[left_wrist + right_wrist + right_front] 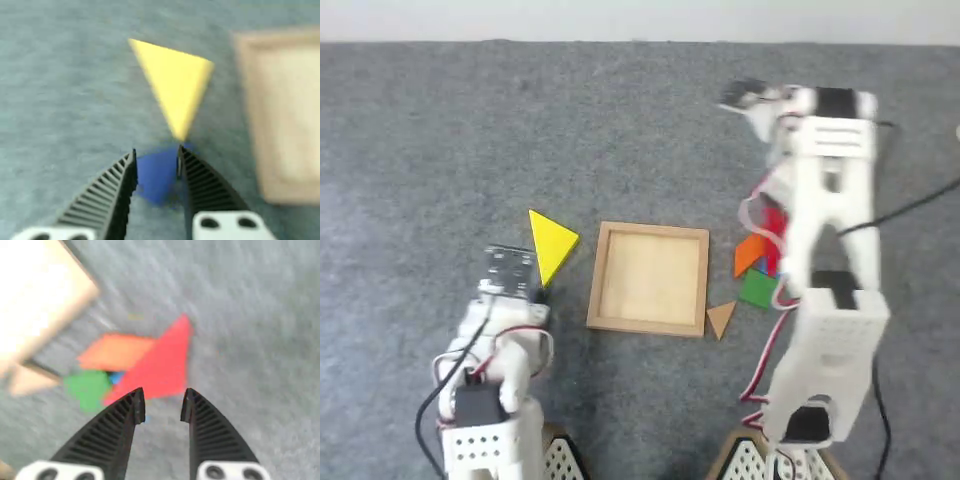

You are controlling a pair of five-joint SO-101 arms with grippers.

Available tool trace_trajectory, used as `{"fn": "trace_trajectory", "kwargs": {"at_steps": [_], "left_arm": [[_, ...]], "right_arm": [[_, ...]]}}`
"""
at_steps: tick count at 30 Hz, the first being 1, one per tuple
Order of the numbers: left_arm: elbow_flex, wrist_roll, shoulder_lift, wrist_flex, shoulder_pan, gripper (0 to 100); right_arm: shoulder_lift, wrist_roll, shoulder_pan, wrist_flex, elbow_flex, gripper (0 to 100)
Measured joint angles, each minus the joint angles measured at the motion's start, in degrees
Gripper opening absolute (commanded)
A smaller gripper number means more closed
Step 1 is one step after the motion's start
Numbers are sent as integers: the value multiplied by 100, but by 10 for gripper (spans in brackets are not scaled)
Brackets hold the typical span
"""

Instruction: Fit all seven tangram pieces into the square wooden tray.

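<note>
Left gripper gaped astride the blue piece at the tip of the yellow triangle. Right gripper hung open over the red triangle, near the square wooden tray.

A grey felt-like covering spreads over the whole table, from the near edge to the far edge, where a pale strip runs across.
</note>
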Motion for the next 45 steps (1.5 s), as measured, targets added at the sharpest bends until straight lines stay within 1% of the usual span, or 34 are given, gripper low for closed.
{"fn": "trace_trajectory", "kwargs": {"at_steps": [2,3,10,13,16,19,23,26,31,35,38,41,45], "left_arm": [[0,9,0,-79,-229,137],[0,9,0,-105,-281,137],[0,9,0,-114,-343,137],[0,9,0,-114,-343,137],[0,9,0,-114,-343,137],[0,9,0,-114,-281,137],[0,9,0,-114,-211,137],[0,9,0,-114,-167,137],[0,9,0,-114,-176,137],[0,9,0,-114,-176,137],[0,9,0,-114,-176,137],[0,9,0,-114,-176,137],[0,9,0,-114,-176,137]], "right_arm": [[-9,-352,-404,0,0,108],[-9,-440,-492,0,0,108],[-9,-571,-431,0,0,111],[-9,-712,-35,0,0,116],[114,-1486,413,0,0,177],[457,-2629,510,-9,0,232],[765,-4070,475,-132,0,235],[800,-4668,501,-185,0,235],[809,-4949,255,-185,0,235],[686,-4932,255,-9,9,235],[114,-4800,237,18,167,235],[-738,-4712,211,18,905,235],[-2057,-4659,132,-79,2488,235]]}}
